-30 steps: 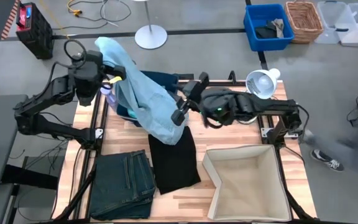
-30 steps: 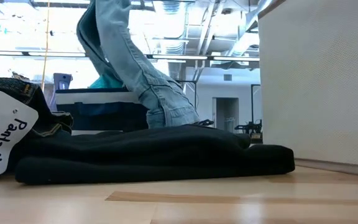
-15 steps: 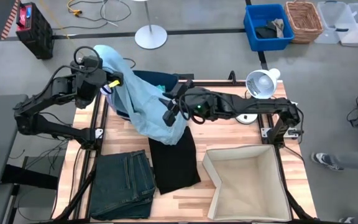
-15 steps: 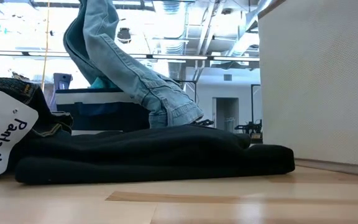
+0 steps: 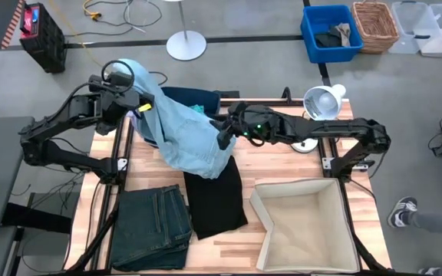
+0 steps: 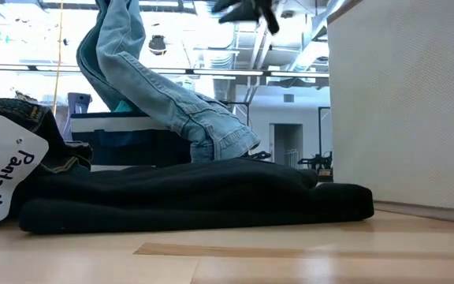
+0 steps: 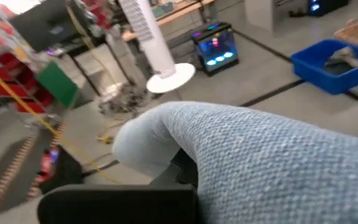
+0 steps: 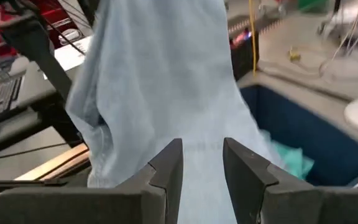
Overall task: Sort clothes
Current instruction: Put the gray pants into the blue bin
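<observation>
left gripper (image 5: 133,103): closed on the top of the light blue denim piece (image 5: 186,134), held high at the table's far-left edge; fingers hidden under the cloth in the left wrist view
denim: hangs down and right, lower end resting on the black shirt (image 5: 215,195)
right gripper (image 5: 225,134): fingers part-open with a narrow gap, nothing between them; just at the denim's right edge, aimed into the cloth
teal-green top (image 5: 198,110): in the dark blue bin (image 5: 194,96), far side, behind the denim
black shirt: flat, centre-near of the table (image 5: 244,238)
dark green-grey jeans (image 5: 152,228): folded, near-left, touching the shirt's left edge
beige box (image 5: 301,226): near-right, open
open room: bare wood strip between shirt and box
</observation>
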You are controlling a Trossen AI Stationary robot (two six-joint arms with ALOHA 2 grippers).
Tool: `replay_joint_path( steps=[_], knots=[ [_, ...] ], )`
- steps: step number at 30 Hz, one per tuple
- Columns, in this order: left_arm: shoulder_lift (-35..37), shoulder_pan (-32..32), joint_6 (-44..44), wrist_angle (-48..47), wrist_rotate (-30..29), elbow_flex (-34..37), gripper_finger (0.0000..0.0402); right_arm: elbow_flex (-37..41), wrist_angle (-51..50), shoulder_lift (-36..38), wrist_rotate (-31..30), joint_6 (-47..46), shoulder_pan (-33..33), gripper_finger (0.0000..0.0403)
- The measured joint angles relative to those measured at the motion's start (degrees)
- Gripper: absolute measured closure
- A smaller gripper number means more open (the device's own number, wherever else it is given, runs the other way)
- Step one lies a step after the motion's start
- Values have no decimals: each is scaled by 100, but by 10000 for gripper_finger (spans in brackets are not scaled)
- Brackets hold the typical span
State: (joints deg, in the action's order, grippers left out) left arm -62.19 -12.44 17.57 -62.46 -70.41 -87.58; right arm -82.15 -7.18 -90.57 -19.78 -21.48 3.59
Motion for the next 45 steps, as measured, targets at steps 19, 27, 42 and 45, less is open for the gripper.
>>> replay_joint_path(
  steps=[19, 27, 42, 45],
  knots=[
    [-1797, -720, -2301, 2854, 980, 1, 401, 174, 584, -180, 193, -263, -281, 276],
    [-2628, -1162, -1791, 2449, 2086, -2, 382, 174, 517, -141, 189, -195, -445, 275],
    [-2228, -1255, -915, 1654, 2896, 1, 165, 170, 439, -141, 160, -28, -471, 275],
    [-1868, -1255, -757, 1628, 3103, 1, 129, 170, 437, -141, 162, 113, -468, 275]
  ],
)
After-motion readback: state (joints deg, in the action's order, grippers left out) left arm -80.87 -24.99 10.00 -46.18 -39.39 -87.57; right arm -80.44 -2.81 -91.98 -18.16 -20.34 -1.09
